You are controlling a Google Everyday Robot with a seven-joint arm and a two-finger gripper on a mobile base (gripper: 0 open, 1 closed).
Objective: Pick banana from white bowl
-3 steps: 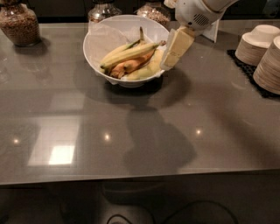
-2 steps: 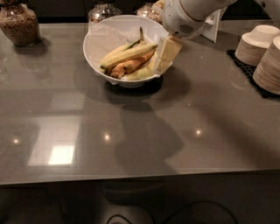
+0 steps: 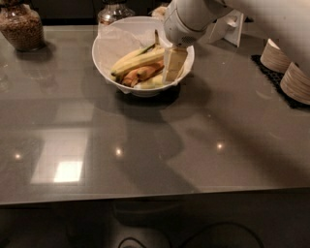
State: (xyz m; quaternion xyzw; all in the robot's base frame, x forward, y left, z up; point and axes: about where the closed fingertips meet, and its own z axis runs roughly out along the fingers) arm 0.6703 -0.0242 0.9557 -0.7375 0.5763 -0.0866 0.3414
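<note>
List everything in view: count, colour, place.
table: 1, glossy grey, fills the view
bowl: 1, white, paper-lined, far centre of the table
bananas: 2, long, pale yellow-green, in the bowl
orange-brown banana: 1, in the bowl, just nearer than the long ones
pale banana: 1, fat, pale yellow, bowl's near side
jars: 3, glass; one with brown contents far left, two behind the bowl
stacked bowls: 2 stacks, beige, right edge
mat: 1, black, under the stacks
stand: 1, white, far right of the bowl
arm: 1, white, from the upper right
gripper: 1, cream, down in the bowl's right side
</note>
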